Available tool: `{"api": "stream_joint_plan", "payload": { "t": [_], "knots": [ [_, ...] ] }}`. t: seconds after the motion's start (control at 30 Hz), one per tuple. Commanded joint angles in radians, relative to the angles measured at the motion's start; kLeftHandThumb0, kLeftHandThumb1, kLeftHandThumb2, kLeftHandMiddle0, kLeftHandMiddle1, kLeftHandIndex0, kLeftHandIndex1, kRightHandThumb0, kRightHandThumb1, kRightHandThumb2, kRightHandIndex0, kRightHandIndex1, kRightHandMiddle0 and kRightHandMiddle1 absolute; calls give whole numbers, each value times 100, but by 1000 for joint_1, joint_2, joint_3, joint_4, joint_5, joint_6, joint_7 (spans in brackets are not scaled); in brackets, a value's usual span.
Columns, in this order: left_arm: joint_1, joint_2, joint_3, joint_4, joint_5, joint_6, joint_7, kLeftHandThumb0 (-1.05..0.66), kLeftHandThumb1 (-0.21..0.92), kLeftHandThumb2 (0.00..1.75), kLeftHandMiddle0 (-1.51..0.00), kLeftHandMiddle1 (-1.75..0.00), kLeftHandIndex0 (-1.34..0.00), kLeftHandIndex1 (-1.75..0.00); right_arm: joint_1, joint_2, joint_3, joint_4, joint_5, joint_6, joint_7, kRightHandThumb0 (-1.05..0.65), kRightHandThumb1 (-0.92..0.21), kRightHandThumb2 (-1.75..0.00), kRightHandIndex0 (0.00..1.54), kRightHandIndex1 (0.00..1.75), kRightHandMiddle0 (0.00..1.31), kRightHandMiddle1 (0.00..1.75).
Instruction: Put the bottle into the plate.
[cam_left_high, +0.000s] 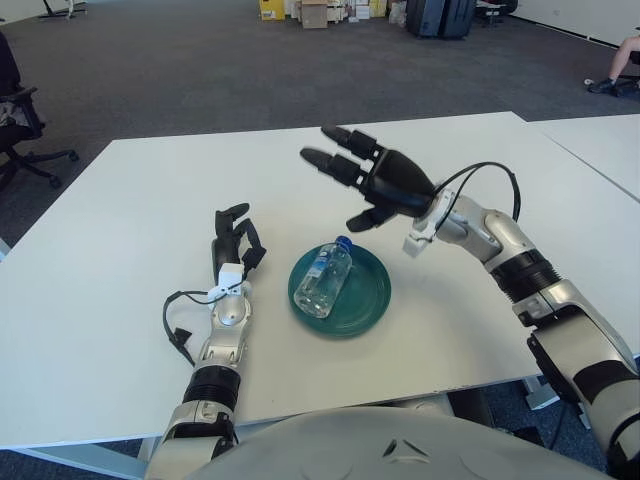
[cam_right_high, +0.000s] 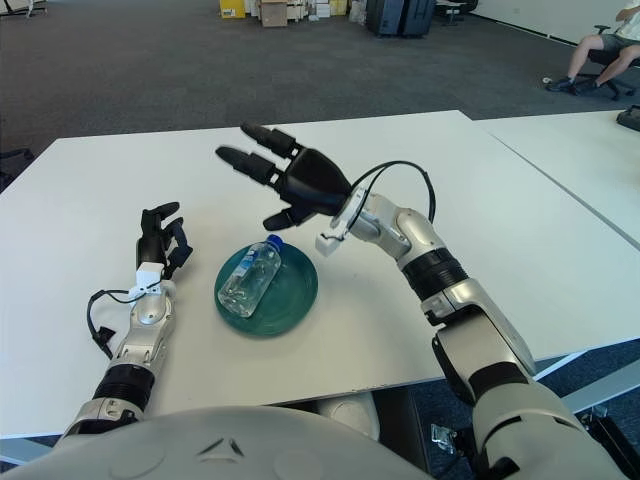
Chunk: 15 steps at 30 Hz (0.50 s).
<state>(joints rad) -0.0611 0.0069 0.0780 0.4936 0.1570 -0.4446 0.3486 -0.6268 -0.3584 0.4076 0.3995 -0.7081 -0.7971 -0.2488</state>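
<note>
White table (cam_left_high: 150, 200), dark carpet floor (cam_left_high: 200, 70), boxes (cam_left_high: 310, 12) at far wall.

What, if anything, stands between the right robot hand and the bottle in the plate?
Nothing visible. The right robot hand is open above and behind the green plate, where the bottle lies on its side. The left robot hand shows left of the plate.

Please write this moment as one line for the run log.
bottle: lying on its side in green plate | right hand: open, raised above table behind plate, holding nothing | left hand: idle, left of plate | state: placed
</note>
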Motion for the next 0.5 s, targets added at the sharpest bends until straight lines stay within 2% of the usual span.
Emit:
{"api": "stream_joint_plan", "payload": {
  "t": [0.0, 0.03, 0.13, 0.17, 0.23, 0.27, 0.33, 0.47],
  "knots": [
    [-11, -1, 3, -29, -4, 1, 1, -66, 92, 84, -45, -44, -17, -108, -12, 33, -66, 44, 131, 45, 38, -104, -92, -92, 16, 1, 1, 24],
    [-11, 0, 4, -27, -2, 1, 3, -65, 92, 83, -46, -44, -18, -109, -14, 41, -79, 51, 168, 55, 55, -103, -92, -90, 16, 1, 1, 27],
    [-7, -3, 5, -38, 7, 10, 15, -64, 92, 83, -46, -44, -20, -110, 10, 119, -150, 43, 409, 169, 161, -102, -92, -85, 17, 1, 0, 34],
    [-5, -5, 5, -44, 8, 14, 18, -63, 92, 82, -46, -45, -21, -111, 16, 144, -196, 102, 498, 181, 177, -99, -92, -82, 18, 1, 0, 40],
    [-2, -8, 5, -53, 7, 20, 18, -62, 92, 82, -47, -45, -22, -111, 31, 173, -267, 178, 612, 197, 195, -94, -92, -79, 20, 2, 0, 48],
    [0, -9, 5, -56, 6, 22, 17, -61, 92, 81, -47, -45, -23, -111, 38, 179, -289, 197, 646, 203, 203, -91, -92, -78, 23, 2, 0, 68],
    [2, -13, 6, -62, 3, 27, 15, -61, 92, 81, -46, -45, -23, -111, 50, 199, -340, 249, 718, 229, 227, -86, -92, -78, 27, 4, 0, 93],
    [6, -19, 10, -75, -1, 38, 15, -61, 92, 81, -46, -45, -23, -111, 66, 286, -413, 322, 855, 318, 276, -81, -92, -81, 35, 7, 0, 108]
  ]
}}
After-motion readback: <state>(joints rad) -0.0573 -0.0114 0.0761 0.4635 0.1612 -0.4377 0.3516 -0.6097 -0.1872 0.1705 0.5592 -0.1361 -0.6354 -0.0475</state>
